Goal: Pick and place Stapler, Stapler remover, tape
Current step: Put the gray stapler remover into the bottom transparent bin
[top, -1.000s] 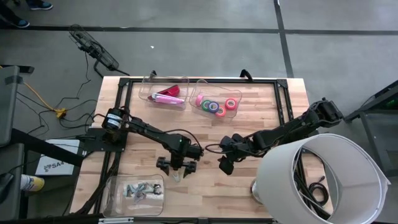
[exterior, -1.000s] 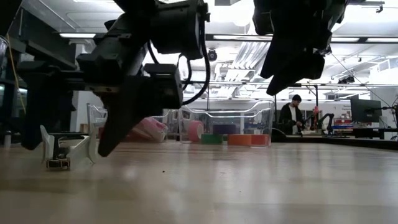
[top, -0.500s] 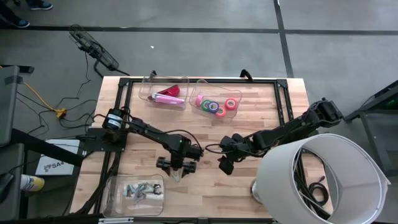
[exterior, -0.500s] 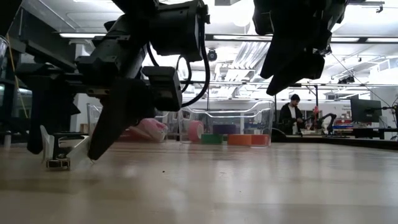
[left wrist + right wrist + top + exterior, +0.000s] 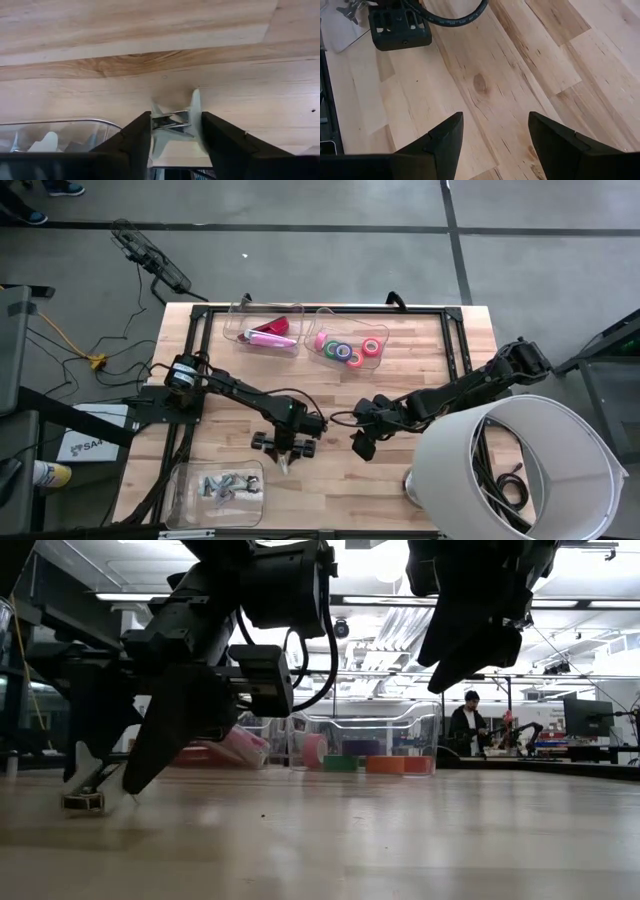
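A white stapler remover (image 5: pixel 175 127) stands on the wooden table near the middle front, between the fingers of my left gripper (image 5: pixel 175 120), which is closing on it. The high view shows that gripper (image 5: pixel 285 455) just beyond a clear bin. In the low view the remover (image 5: pixel 88 785) leans. My right gripper (image 5: pixel 360 448) hangs open above bare wood to the right of it, with nothing between its fingers (image 5: pixel 445 140). A pink stapler (image 5: pixel 268 332) and several tape rolls (image 5: pixel 350 346) lie in clear bins at the far edge. My left gripper pinches the stapler remover by its two white outer wings (image 5: pixel 196 120), one finger on each side. The fingers come from above and point down. The remover leans in the hold, and its lower end (image 5: pixel 85 802) rests on the table.
A clear bin (image 5: pixel 222 485) with several more stapler removers sits at the near left, close to my left gripper. A large white cylinder (image 5: pixel 520 470) stands at the near right corner. Bare wood lies between the two arms. A person (image 5: pixel 470 725) is far back in the room.
My left gripper is closing from wide open onto the stapler remover. The remover's spread wings have been squeezed together, and it has tipped from upright to leaning with its lower end still on the table.
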`<state>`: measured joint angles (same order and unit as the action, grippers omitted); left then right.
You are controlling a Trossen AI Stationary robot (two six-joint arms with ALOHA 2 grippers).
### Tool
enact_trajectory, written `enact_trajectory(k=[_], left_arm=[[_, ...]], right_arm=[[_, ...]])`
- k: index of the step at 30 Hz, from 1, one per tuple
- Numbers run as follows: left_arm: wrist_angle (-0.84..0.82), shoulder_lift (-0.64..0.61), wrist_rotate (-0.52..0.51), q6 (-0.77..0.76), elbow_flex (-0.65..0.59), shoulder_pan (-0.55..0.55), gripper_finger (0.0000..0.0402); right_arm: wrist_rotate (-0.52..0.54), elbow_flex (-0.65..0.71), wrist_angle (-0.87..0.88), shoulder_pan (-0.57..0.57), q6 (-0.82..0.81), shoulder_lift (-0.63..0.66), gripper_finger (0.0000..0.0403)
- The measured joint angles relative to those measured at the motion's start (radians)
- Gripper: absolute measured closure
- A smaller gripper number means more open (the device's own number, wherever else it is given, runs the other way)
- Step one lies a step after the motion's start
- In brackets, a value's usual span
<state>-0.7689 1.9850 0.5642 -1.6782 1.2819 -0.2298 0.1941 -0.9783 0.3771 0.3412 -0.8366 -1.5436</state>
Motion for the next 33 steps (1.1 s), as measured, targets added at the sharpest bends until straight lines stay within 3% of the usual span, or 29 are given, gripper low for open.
enact_trajectory(k=[12, 33], left_arm=[[0.002, -0.002, -0.028, 0.024, 0.000, 0.000, 0.0311], [0.021, -0.003, -0.041, 0.052, 0.001, 0.000, 0.0313]], right_arm=[[0.001, 0.000, 0.000, 0.000, 0.000, 0.000, 0.0187], [0.001, 0.000, 0.000, 0.000, 0.000, 0.000, 0.0187]])
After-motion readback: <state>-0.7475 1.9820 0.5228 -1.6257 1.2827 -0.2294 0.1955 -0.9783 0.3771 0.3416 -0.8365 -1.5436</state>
